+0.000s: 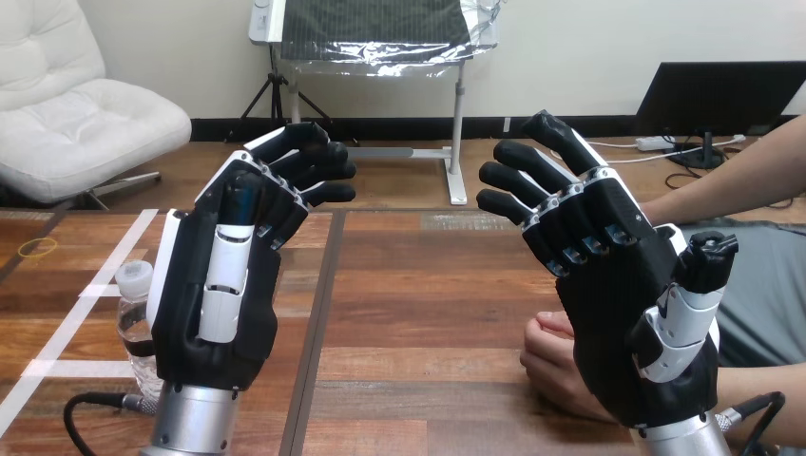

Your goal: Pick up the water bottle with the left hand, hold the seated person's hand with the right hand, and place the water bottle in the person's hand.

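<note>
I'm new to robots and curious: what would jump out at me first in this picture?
Two big black-and-white robot hands raised above the table, both open: the left hand at the left, the right hand at the right. A water bottle stands half hidden behind the left hand, and the person's hand rests on the table behind the right one.

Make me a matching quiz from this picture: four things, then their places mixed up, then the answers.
1. water bottle
2. person's hand
3. left hand
4. yellow band

A. curled on the table, behind the right hand
B. raised, fingers open
C. flat on the table, far left
D. standing upright, left of the left hand

Pairs: 1-D, 2-A, 3-B, 4-C.
</note>
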